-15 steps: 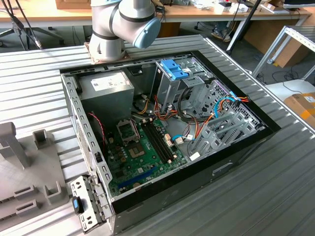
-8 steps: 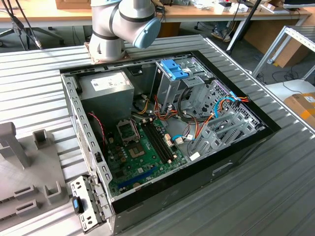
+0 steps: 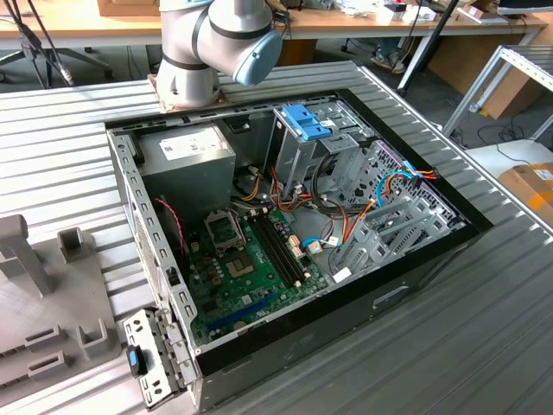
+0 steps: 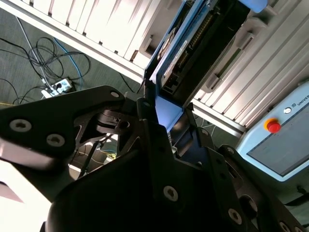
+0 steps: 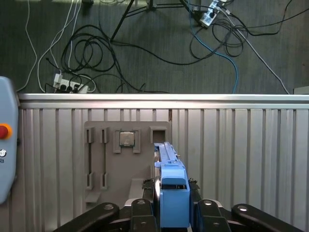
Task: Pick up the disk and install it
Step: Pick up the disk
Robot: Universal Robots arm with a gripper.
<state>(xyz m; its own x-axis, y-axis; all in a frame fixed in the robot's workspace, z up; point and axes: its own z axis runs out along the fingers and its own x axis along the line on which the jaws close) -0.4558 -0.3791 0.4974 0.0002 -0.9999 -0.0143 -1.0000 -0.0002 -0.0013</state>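
Your table (image 3: 484, 328) is ribbed grey metal; an open case (image 3: 415, 281) lies on it below the arm (image 3: 212, 43), with a grey fixture (image 3: 34, 346) toward the exterior view's left; a desk (image 3: 86, 26) and a box (image 3: 531, 186) stand beyond. In the first wrist view you see dark floor (image 5: 145, 72) past the table's edge, strewn with cables (image 5: 91, 48) and a power strip (image 5: 70, 83).

The fingers (image 5: 206, 212) are clamped on the disk (image 5: 171, 188) at its blue tab end, one on each side. The disk is turned on edge; its long axis runs straight out from the fingers, tab end nearest them, far end reaching over the fixture just beside a chip (image 5: 126, 139) seated there.

In the second wrist view the disk's black body and blue rail run out of frame, so its far end is cut off; you cannot tell whether it rests in the fixture or hangs clear of it. A pendant (image 4: 285, 140) with a red button is also cut off.
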